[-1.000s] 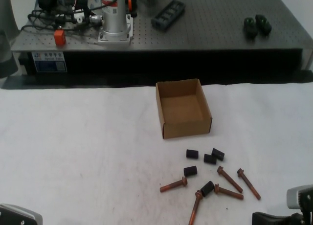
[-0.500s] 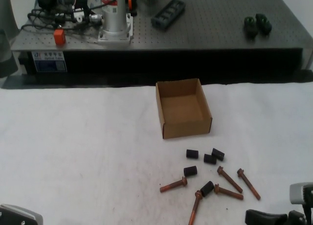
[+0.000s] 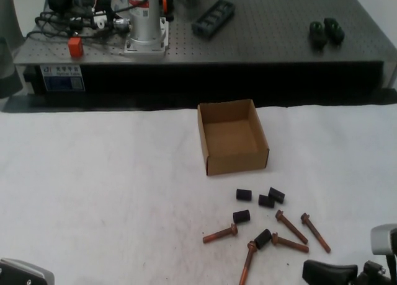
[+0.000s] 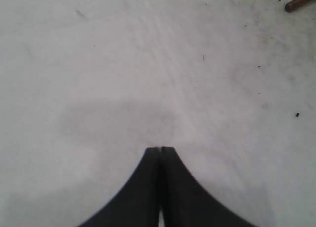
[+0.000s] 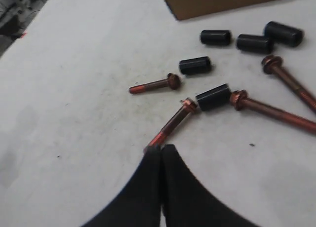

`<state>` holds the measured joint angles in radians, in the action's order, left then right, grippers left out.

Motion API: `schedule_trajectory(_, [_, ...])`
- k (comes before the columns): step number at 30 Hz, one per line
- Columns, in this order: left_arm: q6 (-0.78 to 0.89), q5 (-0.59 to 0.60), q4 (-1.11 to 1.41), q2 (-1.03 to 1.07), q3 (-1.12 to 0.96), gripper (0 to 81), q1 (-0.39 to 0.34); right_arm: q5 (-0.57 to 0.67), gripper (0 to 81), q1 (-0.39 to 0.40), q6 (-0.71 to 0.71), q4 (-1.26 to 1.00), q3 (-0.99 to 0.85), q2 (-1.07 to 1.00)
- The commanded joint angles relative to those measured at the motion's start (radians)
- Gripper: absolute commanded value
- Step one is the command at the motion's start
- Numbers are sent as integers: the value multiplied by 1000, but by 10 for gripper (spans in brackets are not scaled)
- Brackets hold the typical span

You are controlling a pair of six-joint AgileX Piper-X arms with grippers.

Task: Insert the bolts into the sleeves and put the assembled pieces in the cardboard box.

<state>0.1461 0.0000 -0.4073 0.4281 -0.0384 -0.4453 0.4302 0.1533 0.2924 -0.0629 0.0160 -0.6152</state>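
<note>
Cardboard box [image 3: 237, 162] sits open on white cloth [image 3: 93, 173]. Right gripper [image 5: 161, 147] low over cloth, fingers pressed together, tips beside a bolt [image 5: 170, 125]. Left gripper [image 4: 160, 149] likewise pressed together, over cloth. Remaining bolts [image 3: 291, 227] and sleeves [image 5: 195, 65] loose near box.

Bench cover: plain white cloth [image 3: 99, 192], faint dark specks.
Box: plain tan-brown cardboard box [image 3: 236, 163].
Bolts: copper-orange metal bolts [image 5: 154, 85].
Sleeves: short black cylindrical sleeves [image 5: 215, 37].
Far edge: grey metal plate [image 3: 267, 31], regular dotted grid.
Plate's left: small orange block [image 3: 75, 47].
</note>
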Motion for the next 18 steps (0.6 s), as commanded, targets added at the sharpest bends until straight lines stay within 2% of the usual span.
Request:
schedule_trajectory(1, [-13,-10,14,-3,-5,7,-1,77,0,1,28,-19,-16,-3])
schedule_trajectory(3, [-13,-10,14,-3,-5,7,-1,44,0,1,21,-19,-16,-3])
schedule_trajectory(7, [-13,-10,14,-3,-5,7,-1,-193,0,1,-1,9,-16,-15])
schedule_trajectory(9, [-13,-10,14,-3,-5,7,-1,-252,0,1,-24,20,-16,-29])
schedule_trajectory(11, [-13,-10,14,-3,-5,7,-1,-235,0,1,-24,13,-16,-47])
schedule_trajectory(15, [-13,-10,14,-3,-5,7,-1,-45,0,1,-24,-60,-16,-72])
schedule_trajectory(18, [-13,-10,14,-3,-5,7,-1,-34,0,1,-24,-93,-16,-82])
